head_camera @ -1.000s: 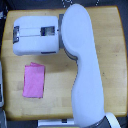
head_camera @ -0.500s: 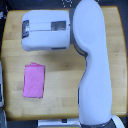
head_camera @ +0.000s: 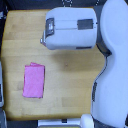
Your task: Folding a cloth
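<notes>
The pink cloth lies flat on the wooden tabletop, toward the exterior view's lower left, with one edge doubled along its top. The white arm's boxy forearm hangs over the table's upper part. My gripper shows only as a small dark tip at the forearm's left end. It sits well above and to the right of the cloth, apart from it. Its jaws are too small and blurred to read.
The robot's large white body and upper arm cover the table's right side. Dark clutter lies beyond the table's left edge. A white object sits at the left edge near the cloth.
The forearm and gripper have moved steadily toward the exterior view's right, away from above the cloth's side. The cloth has not moved.
</notes>
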`<action>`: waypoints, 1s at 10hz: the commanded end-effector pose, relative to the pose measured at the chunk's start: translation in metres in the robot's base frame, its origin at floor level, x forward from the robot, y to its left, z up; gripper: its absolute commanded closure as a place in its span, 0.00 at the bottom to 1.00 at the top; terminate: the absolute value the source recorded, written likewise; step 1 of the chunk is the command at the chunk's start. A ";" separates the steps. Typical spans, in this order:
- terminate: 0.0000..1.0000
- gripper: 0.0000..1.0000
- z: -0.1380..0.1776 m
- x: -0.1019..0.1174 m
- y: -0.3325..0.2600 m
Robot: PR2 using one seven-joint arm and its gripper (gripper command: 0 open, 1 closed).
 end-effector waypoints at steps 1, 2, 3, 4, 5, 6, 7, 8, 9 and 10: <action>0.00 0.00 0.008 0.017 -0.111; 0.00 0.00 0.008 0.020 -0.119; 0.00 0.00 0.010 0.024 -0.136; 0.00 0.00 0.011 0.030 -0.154; 0.00 0.00 0.015 0.038 -0.173; 0.00 0.00 0.018 0.041 -0.180; 0.00 0.00 0.023 0.046 -0.192; 0.00 0.00 0.026 0.049 -0.202; 0.00 0.00 0.030 0.052 -0.216; 0.00 0.00 0.031 0.053 -0.223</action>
